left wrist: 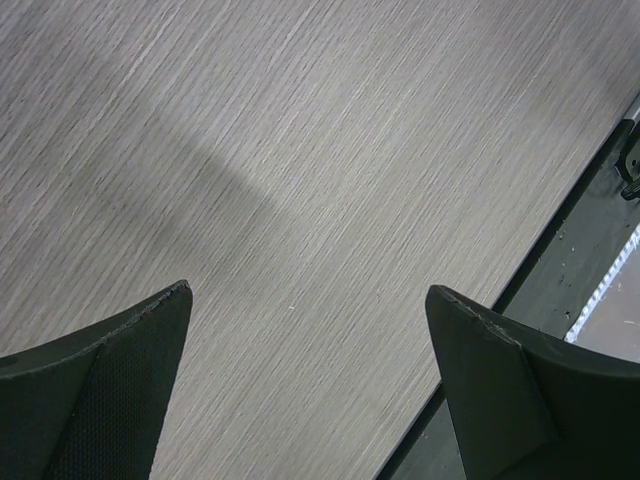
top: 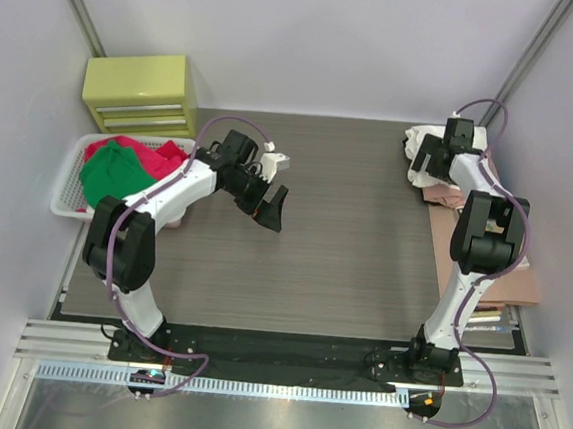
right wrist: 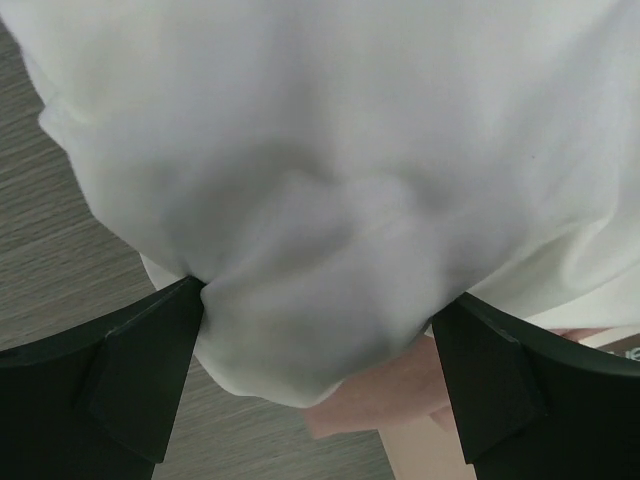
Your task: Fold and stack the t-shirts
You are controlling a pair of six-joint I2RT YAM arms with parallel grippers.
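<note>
A white t-shirt [top: 414,141] lies bunched at the far right of the table, on top of a salmon-pink one [top: 445,196]. My right gripper [top: 423,166] is pressed down onto it. In the right wrist view the white t-shirt [right wrist: 330,150] bulges between the wide-apart fingers of my right gripper [right wrist: 320,300], touching both tips but not pinched. The salmon-pink t-shirt [right wrist: 400,395] peeks out beneath it. A red t-shirt [top: 157,153] and a green t-shirt [top: 112,174] fill the basket [top: 65,183] at left. My left gripper [top: 270,205] [left wrist: 310,295] hangs open over bare table [left wrist: 300,150], holding nothing.
A yellow drawer cabinet [top: 142,91] stands at the back left behind the basket. A flat brown sheet [top: 517,285] lies along the table's right edge under the right arm. In the left wrist view the table's near edge [left wrist: 560,225] runs past on the right.
</note>
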